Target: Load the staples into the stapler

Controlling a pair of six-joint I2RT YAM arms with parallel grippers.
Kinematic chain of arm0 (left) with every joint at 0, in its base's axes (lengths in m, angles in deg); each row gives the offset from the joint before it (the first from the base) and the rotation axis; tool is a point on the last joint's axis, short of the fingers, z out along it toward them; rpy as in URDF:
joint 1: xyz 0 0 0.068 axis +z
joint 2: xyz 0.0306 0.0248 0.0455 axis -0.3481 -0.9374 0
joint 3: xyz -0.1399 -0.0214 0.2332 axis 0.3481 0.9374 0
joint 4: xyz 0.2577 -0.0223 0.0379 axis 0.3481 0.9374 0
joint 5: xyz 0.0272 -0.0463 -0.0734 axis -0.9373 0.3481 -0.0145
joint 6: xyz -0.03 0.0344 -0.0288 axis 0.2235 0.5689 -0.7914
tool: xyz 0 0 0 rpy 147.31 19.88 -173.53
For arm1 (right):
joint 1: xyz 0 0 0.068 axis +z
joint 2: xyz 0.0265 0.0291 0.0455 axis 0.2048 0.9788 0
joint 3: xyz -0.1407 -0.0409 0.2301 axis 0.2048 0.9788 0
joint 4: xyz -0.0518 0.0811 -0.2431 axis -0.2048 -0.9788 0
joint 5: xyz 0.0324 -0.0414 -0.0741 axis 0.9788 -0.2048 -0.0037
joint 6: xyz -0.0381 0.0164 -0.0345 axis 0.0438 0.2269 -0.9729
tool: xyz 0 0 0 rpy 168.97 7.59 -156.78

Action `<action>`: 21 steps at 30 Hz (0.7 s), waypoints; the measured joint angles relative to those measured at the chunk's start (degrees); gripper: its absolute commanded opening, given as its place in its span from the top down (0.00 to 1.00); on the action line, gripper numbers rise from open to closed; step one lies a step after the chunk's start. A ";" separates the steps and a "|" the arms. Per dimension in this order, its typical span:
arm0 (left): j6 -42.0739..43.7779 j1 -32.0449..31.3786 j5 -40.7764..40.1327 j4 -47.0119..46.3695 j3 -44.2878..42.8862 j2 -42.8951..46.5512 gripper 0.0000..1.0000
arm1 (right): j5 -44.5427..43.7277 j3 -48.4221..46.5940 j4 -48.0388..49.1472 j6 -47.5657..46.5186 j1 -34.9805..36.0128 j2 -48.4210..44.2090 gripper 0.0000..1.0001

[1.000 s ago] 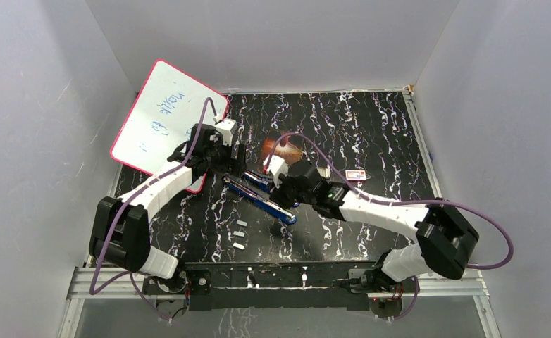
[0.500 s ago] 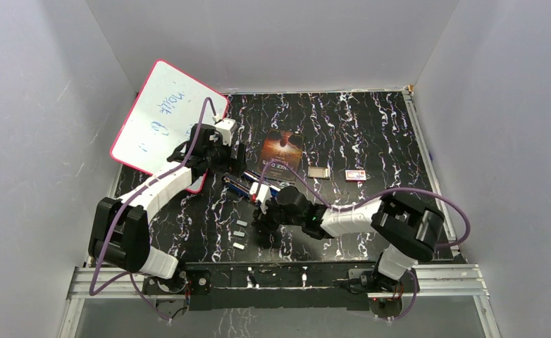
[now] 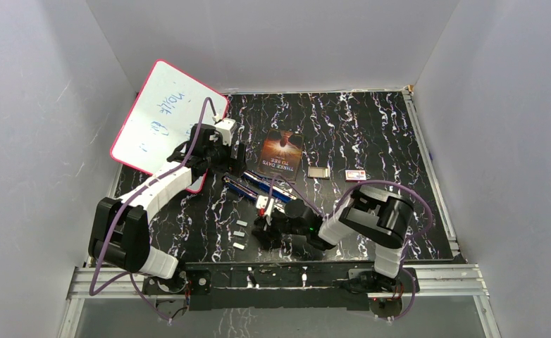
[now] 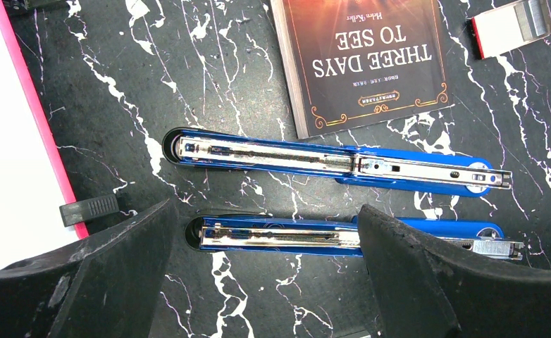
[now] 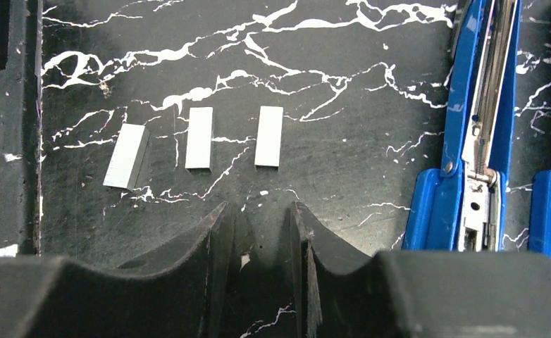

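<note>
On the black marbled table (image 3: 371, 127), with a whiteboard (image 3: 163, 116) propped at its far left and a book (image 3: 282, 153) lying near the middle, two blue staplers (image 3: 258, 189) lie side by side just on the near side of the book. Both are swung open flat, with their metal channels facing up. The left gripper (image 4: 265, 282) hangs over them with its fingers spread wide and empty, the nearer stapler passing between them in the left wrist view, so it looks placed to steady a stapler. The right gripper (image 5: 258, 225) is low over the table to the near side of the staplers, its fingers parted by only a narrow gap with nothing in it. A small red-and-white box (image 3: 356, 174) sits well off to the right. The staples (image 5: 199, 138) are three short grey strips lying flat in a row, apart from one another, just ahead of the right fingertips and beside the staplers. The step in hand appears to be the reach for a strip; none has been picked up. Next, the right fingers must straddle one strip across its narrow width, pinch low against the table, lift it, and lay it in line with an open channel.
</note>
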 measured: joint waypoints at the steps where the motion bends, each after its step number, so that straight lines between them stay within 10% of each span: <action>1: 0.00 0.00 0.00 0.02 0.00 0.00 0.02 | 0.17 0.31 1.27 -0.46 0.00 0.46 0.56; 21: 0.09 -0.11 -0.46 0.00 0.00 0.00 0.02 | 2.19 -0.50 8.72 -5.97 0.04 5.20 0.57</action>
